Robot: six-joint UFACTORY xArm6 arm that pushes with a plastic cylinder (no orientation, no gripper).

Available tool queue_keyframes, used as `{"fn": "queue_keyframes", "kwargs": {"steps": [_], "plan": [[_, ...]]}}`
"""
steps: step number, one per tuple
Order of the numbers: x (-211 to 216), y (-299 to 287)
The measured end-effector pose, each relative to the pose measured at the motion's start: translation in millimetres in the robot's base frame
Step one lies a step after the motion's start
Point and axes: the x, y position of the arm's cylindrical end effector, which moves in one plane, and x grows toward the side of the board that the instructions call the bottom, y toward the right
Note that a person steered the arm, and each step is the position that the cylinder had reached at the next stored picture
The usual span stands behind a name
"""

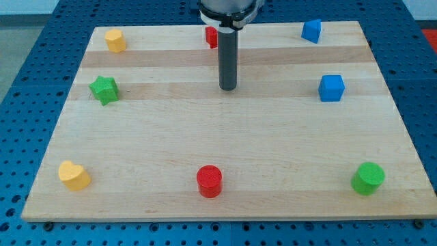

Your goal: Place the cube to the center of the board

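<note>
Not much of the arm shows up here, just the rod (228, 58), a plain dark grey cylinder with a smooth matte finish and no markings or screws I can spot. It hangs from a wider round collar (228, 12) that's silvery grey with a black band along its lower rim. My tip (228, 89) is simply the rod's flat-cut blunt end, same dark colour.
</note>
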Motion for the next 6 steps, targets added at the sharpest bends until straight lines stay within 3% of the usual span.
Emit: {"fn": "queue_keyframes", "kwargs": {"steps": [1,2,3,4,6], "plan": [[0.0,0.0],[27.2,7.2],[82.7,43.1],[84.5,49.9],[101.3,170.1]]}}
